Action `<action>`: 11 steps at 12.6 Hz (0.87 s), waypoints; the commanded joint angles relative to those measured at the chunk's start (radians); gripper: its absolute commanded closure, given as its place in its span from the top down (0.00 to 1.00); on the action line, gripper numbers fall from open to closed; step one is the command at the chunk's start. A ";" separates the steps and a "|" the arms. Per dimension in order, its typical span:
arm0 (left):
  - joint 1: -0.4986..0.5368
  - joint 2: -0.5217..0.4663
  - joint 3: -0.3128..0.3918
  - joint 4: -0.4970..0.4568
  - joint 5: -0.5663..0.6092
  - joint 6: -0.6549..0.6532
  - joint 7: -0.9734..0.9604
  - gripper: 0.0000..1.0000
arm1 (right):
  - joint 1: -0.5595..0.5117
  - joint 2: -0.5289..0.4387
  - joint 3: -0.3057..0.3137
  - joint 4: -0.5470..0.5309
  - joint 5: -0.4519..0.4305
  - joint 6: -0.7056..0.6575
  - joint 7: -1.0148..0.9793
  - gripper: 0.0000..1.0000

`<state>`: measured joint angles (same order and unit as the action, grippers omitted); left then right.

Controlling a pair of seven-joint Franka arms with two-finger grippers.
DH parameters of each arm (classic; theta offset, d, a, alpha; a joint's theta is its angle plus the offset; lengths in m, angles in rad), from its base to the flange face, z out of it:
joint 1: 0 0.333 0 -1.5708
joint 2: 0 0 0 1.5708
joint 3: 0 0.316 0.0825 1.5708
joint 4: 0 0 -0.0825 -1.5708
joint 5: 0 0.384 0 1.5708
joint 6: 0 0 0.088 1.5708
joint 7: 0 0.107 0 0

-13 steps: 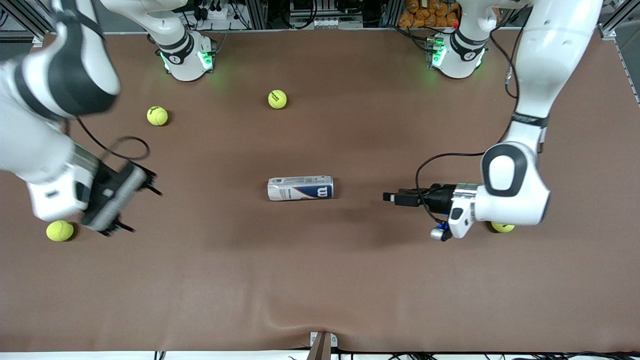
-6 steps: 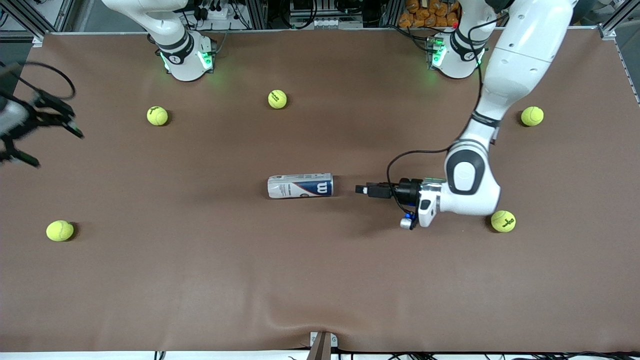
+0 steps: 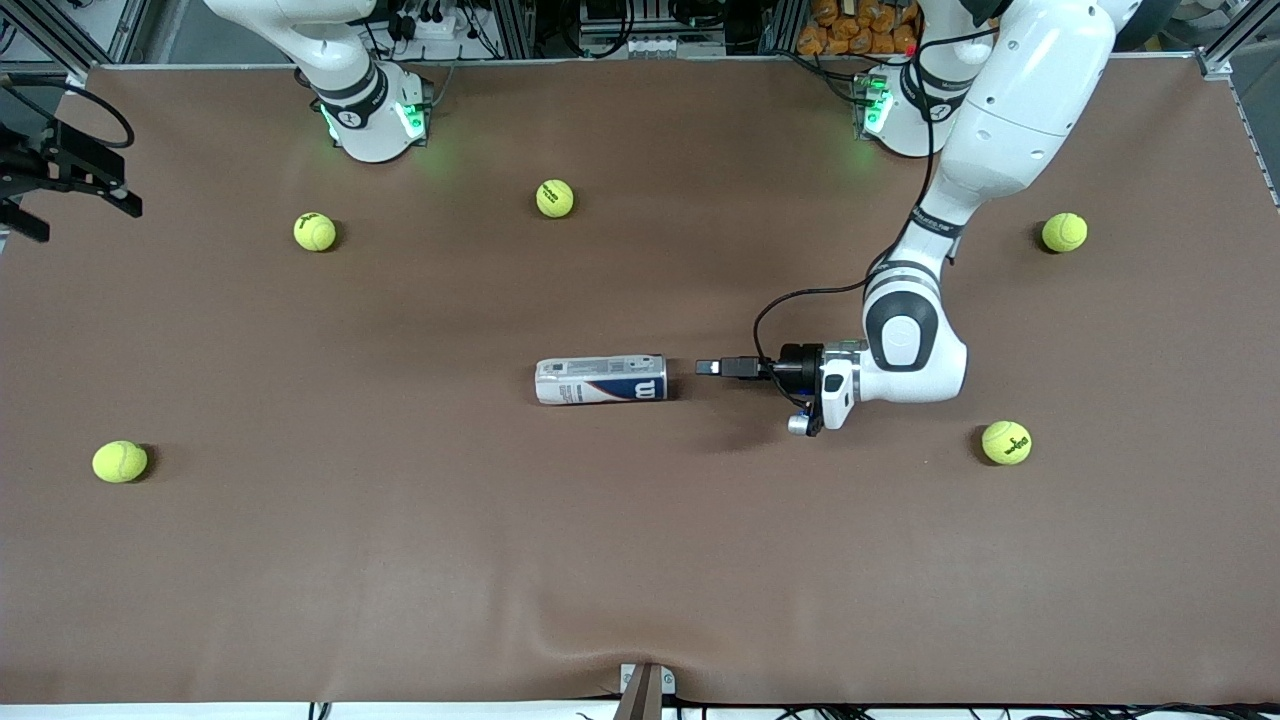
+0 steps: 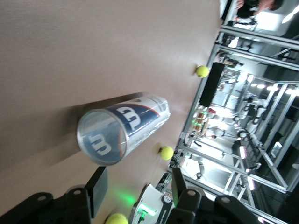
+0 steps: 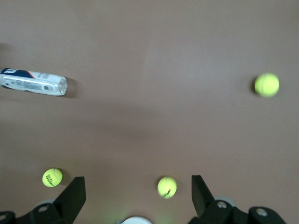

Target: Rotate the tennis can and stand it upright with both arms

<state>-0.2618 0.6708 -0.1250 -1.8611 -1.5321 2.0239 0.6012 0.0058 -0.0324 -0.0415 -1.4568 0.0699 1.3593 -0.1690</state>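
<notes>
While the tennis can (image 3: 601, 380) lies on its side mid-worktop (image 3: 640, 560), the left end effector (image 3: 708, 368) sits low just beside the can's logo end, toward the left arm's end, pointing at it, not touching. Its fingers (image 4: 97, 190) stand apart, holding nothing. The right end effector (image 3: 60, 180) hangs over the worktop's edge at the right arm's end, wide open, empty, well apart from the can.

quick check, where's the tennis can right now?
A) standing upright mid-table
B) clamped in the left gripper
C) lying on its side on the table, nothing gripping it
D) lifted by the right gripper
C: the tennis can lies on its side on the table, with the left gripper just short of its end, jaws apart around nothing.
</notes>
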 commanded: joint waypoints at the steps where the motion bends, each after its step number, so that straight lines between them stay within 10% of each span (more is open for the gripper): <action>1: -0.033 0.022 0.001 0.002 -0.074 0.024 0.067 0.62 | -0.001 -0.020 0.015 -0.019 -0.053 -0.048 0.172 1.00; 11: -0.073 0.174 0.001 0.120 -0.232 0.026 0.184 0.52 | -0.023 -0.006 0.011 -0.020 -0.064 0.012 0.187 1.00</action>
<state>-0.3148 0.7981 -0.1250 -1.7972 -1.7210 2.0401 0.7641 0.0036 -0.0314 -0.0424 -1.4636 0.0090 1.3567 0.0154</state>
